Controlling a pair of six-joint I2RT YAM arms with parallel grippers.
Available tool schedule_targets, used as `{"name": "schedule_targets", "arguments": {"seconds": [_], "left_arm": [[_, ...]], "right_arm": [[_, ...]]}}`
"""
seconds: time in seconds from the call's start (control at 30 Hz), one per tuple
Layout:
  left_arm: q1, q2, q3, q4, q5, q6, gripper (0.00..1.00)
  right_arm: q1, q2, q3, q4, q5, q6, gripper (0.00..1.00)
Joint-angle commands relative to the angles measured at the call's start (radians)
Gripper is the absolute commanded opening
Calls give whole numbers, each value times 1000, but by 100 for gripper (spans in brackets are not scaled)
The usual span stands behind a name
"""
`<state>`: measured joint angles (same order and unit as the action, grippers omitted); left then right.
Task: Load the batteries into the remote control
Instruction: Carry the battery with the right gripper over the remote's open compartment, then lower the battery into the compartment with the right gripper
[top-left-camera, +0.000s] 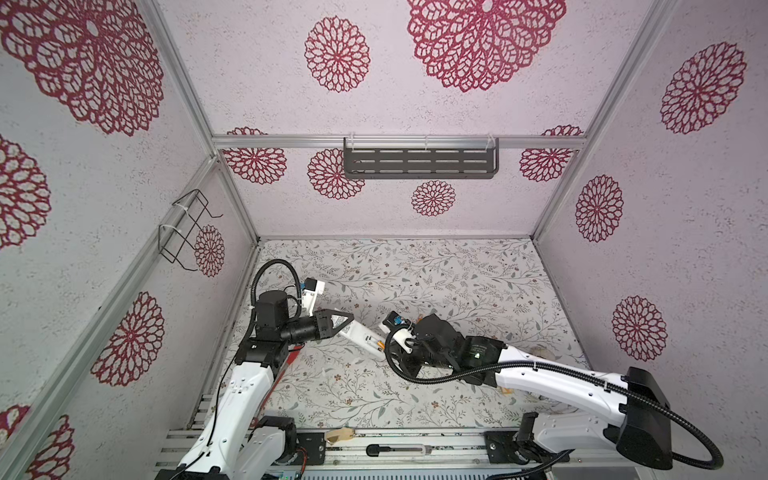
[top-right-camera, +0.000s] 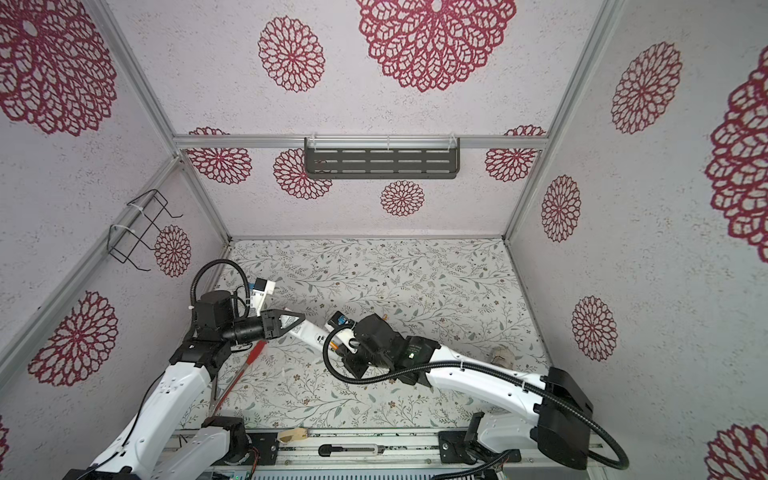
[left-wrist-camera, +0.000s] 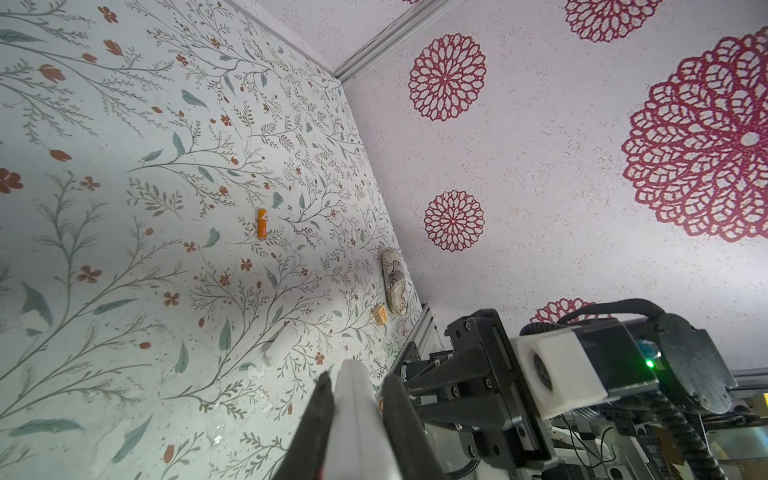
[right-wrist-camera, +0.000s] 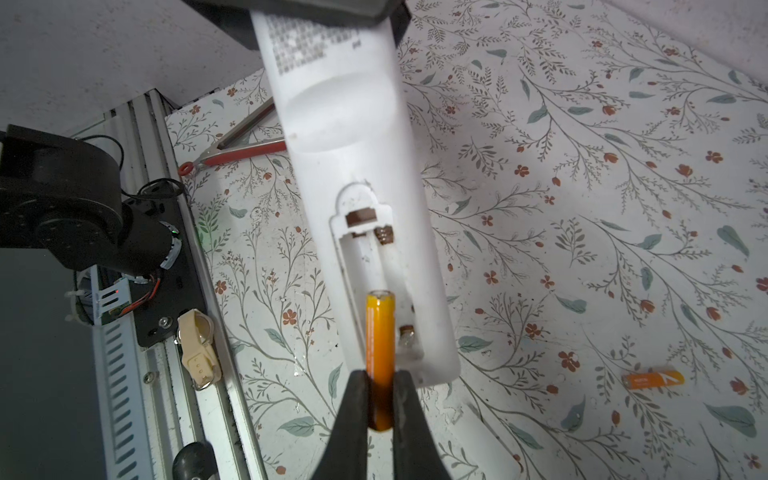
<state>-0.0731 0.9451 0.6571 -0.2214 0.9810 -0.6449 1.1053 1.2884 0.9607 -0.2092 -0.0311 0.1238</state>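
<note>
**A:** Starting at the left, what's there?

**B:** Red tongs (top-right-camera: 245, 365) lie by the table's (top-left-camera: 457, 270) left edge, beside the left arm. The left gripper (top-left-camera: 349, 322) is clamped on one end of the remote control (top-left-camera: 361, 334), which juts out to the right, above the table.

**A:** And its back?

**B:** It faces the right wrist camera, and the battery compartment (right-wrist-camera: 365, 270) is uncovered.

**A:** What about the right gripper?

**B:** The right gripper (right-wrist-camera: 381, 376) meets the remote's free end, its jaws narrow and pinching one battery (right-wrist-camera: 380, 332) near the rear. The battery's front end sits over one slot and in line with it. I cannot tell whether it touches the slot's floor.

**A:** And the other battery?

**B:** The second battery (right-wrist-camera: 652, 379) lies flat on the table, well apart from both grippers.

**A:** Is there room to move?

**B:** Open tabletop runs behind both arms to the back wall. The side walls stand close to each arm's base.
</note>
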Motion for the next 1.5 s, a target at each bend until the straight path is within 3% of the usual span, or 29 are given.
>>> {"name": "schedule_targets", "arguments": {"seconds": [0.0,0.47,1.0,1.47], "left_arm": [[7,1,-4,39,31,-6,0],[-3,14,-11,62,65,-21,0],[-39,12,-13,67,64,-28,0],[-39,6,-28,133,105,-73,0]], "right_arm": [[5,13,55,-81,27,-14,11],[4,87,190,-290,83,-122,12],[0,209,331,-409,169,-181,12],[0,232,344,-327,224,-196,13]]}}
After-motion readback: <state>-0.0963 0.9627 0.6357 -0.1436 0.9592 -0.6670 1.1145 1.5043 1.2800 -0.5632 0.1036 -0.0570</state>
